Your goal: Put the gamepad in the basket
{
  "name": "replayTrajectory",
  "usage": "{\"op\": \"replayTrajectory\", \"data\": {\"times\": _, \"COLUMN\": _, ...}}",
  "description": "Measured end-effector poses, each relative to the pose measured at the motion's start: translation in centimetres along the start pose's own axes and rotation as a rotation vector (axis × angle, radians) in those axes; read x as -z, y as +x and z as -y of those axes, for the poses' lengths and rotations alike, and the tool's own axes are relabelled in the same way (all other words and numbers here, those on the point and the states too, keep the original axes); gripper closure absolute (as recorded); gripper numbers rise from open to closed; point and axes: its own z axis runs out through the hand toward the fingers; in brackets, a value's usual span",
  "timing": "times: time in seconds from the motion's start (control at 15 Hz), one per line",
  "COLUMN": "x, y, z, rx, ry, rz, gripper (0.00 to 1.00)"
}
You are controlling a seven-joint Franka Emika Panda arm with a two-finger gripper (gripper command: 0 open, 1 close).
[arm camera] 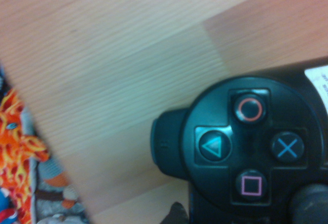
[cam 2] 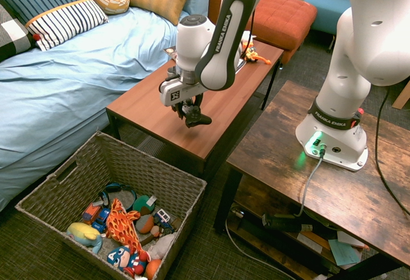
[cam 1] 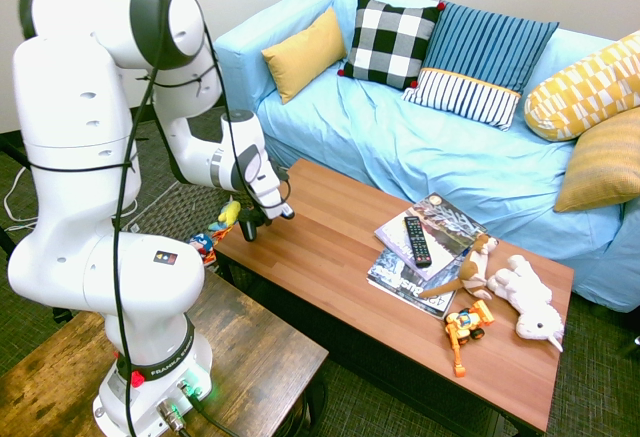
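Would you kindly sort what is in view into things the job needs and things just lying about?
Job: gamepad, held by the gripper; basket.
Lying about: TV remote, magazines, plush toys, toy digger, sofa cushions.

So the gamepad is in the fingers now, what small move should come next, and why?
Probably carry it sideways off the table's end toward the basket. The gripper is shut on the gamepad and holds it well above the wood, while the basket sits on the floor beyond that end, lower down, with toys inside.
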Motion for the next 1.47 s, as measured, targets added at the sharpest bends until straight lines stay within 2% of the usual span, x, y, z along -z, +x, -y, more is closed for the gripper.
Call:
{"op": "replayTrajectory", "data": {"times": 0.27, "x": 3.8, "y": -8.6, "z": 5.4, "rx": 0.11, "ry": 0.017, "rz": -0.028, "gripper": 1.0}}
{"op": "replayTrajectory", "data": {"times": 0.47, "x": 2.3, "y": -15.3, "z": 8.5, "rx": 0.217, "ry": 0.026, "rz": -0.011, "gripper": 1.0}}
{"op": "replayTrajectory", "data": {"times": 0.67, "x": -1.8, "y": -19.9, "z": 10.2, "rx": 0.289, "ry": 0.012, "rz": -0.007, "gripper": 1.0}}
{"op": "replayTrajectory", "data": {"times": 0.73, "x": -4.8, "y": -21.5, "z": 11.9, "rx": 0.297, "ry": 0.001, "rz": -0.01, "gripper": 1.0}}
{"op": "replayTrajectory", "data": {"times": 0.93, "x": -5.6, "y": -22.8, "z": 12.8, "rx": 0.306, "ry": -0.028, "rz": -0.028, "gripper": 1.0}}
{"op": "replayTrajectory", "data": {"times": 1.13, "x": -8.8, "y": -24.2, "z": 13.9, "rx": 0.286, "ry": -0.036, "rz": -0.028, "gripper": 1.0}}
{"op": "replayTrajectory", "data": {"times": 1.47, "x": -19.8, "y": -27.3, "z": 14.2, "rx": 0.222, "ry": -0.08, "rz": 0.002, "gripper": 1.0}}
